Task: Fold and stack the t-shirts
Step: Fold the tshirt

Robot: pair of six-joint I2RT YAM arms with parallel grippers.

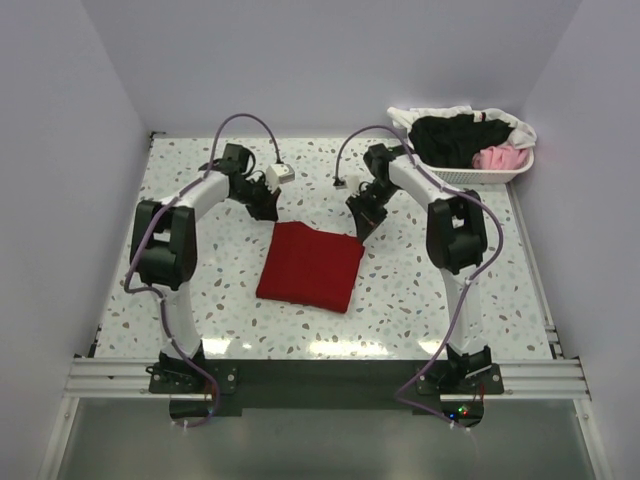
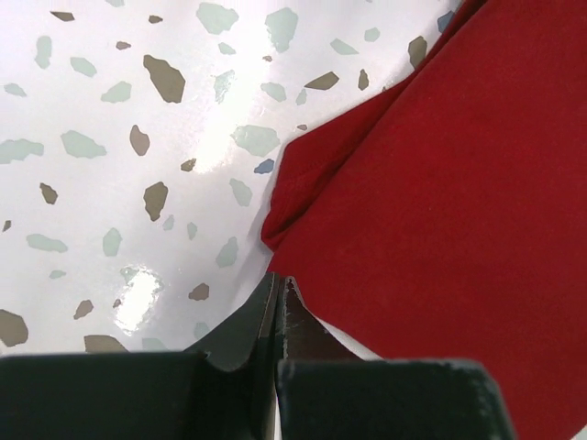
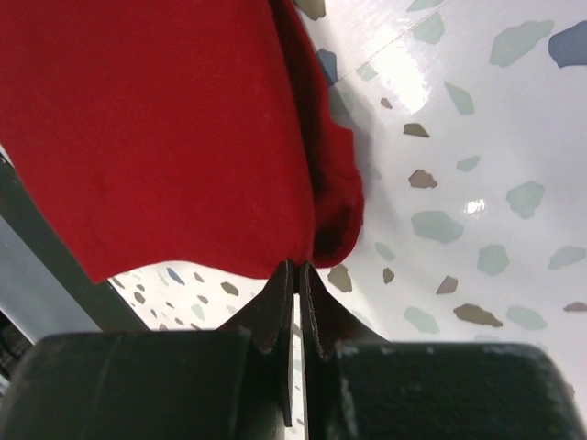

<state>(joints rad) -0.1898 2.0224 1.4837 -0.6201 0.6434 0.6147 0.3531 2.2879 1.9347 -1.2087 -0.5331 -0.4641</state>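
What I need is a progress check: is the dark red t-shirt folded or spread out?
Folded. The dark red t-shirt lies as a compact rectangle, with layered edges showing in both wrist views.

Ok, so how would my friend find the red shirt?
Look at the speckled table. Near its middle lies the dark red t-shirt, folded flat. It is the only shirt outside the white basket at the far right corner.
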